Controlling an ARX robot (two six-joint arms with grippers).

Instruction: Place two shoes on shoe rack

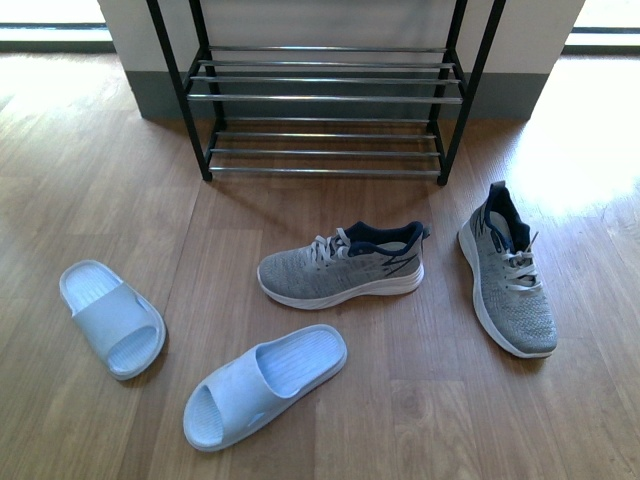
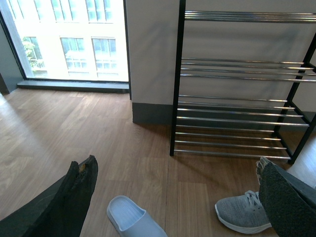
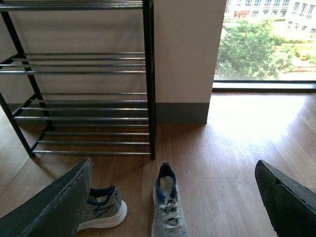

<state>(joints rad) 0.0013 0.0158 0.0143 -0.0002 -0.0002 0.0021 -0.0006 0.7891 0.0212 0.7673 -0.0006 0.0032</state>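
Plainly, nothing is on the shoe rack (image 1: 325,98) yet, and both sneakers stand on their soles on the wooden floor (image 1: 80,160) in front of it. The middle sneaker (image 1: 340,265) lies crosswise near the bottom shelf. The right sneaker (image 1: 508,270) sits off to the side with its heel toward the rack. The left fingers (image 2: 74,197) are spread wide and hold nothing. The right fingers (image 3: 59,207) are likewise apart and empty, above the floor near both sneakers. Several things could go wrong from here, I judge. The near slipper (image 1: 265,385) lies close to the middle sneaker, so a careless reach might catch it instead. The far slipper (image 1: 110,315) lies well apart. The knit uppers look soft, so a pinch there may fold and let the shoe swing or drop. The shelves are only thin rods with gaps, and a sole set down along them rather than across could tip or slide between them. The tiers also sit close together, so a raised shoe might knock the rods above.
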